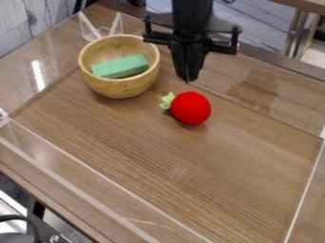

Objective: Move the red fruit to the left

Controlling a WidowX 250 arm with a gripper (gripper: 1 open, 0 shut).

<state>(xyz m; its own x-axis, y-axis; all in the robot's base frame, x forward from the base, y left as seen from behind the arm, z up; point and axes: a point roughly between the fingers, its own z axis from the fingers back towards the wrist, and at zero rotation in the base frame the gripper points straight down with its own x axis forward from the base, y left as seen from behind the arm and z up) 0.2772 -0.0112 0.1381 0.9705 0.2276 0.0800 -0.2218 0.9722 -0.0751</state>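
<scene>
1. The gripper (188, 76) hangs from the black arm over the far middle of the wooden table (165, 161), pointing straight down. Its fingers are drawn together into one dark tapering tip, with no gap seen between them and nothing clamped in them.
2. The red fruit (189, 107) lies on the tabletop just below the gripper tip in the picture and nearer the camera. There is clear space between tip and fruit; the two are apart.
3. The fruit rests on its side. Its long axis runs from the pale green leafy tip (166, 100) to the round red body, roughly level with the table surface and slanting slightly toward the camera as it goes to the picture's right.
4. The leafy tip points to the picture's left and a little away from the camera, toward the bowl side. That tip sits to the gripper's lower left as seen; the red body sits almost directly beneath the gripper.
5. A wooden bowl (117, 85) stands to the picture's left of the gripper, close by but not touching it, and well clear of the fruit. A flat green block (121, 67) lies inside it, tilted against the bowl's inner wall.
6. A clear plastic wall (51, 157) rims the table on the near and left sides, far from the gripper.
</scene>
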